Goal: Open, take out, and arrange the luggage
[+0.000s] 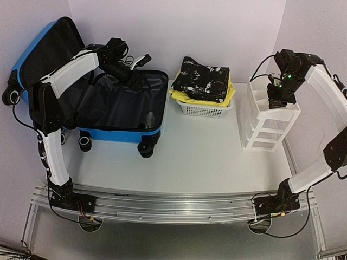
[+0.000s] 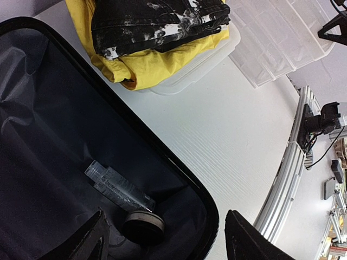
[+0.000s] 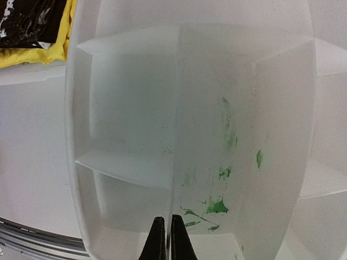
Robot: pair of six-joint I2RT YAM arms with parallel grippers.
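**Left jaws.** Spread wide with nothing between them, fingers (image 2: 89,238) hanging over the right-hand corner of the open case.

**Directly beneath.** A clear bottle (image 2: 119,187) lies on its side on the black lining. It is just beside a round dark tin (image 2: 142,225), and both are tucked against the zip band.

**The luggage** (image 1: 122,132). The blue hard shell sits on the left of the tabletop (image 1: 206,157), wheels toward the arms. The lid is thrown back and leans up at the rear left. Opening looks done; taking out appears only partly finished.

**Right jaws.** Pressed shut on the thin upright divider in the top tray of a white shelf rack (image 1: 265,124), which bears green smears (image 3: 217,206).

**Basket** (image 1: 203,110). At the rear, between case and rack, it carries a yellow cloth (image 2: 162,59) and a folded black-and-white garment (image 1: 205,78).

**Hazards, as judged.**
- The bottle is smooth and round, so a grip off its middle could squirt it sideways or roll it deeper into the corner.
- The tin sits so close that a finger may catch it instead.
- Loose lining could get pinched along with the bottle.
- The case wall crowds the outer finger on the way down.
- The left arm reaches past the propped lid, and a knock could drop it.
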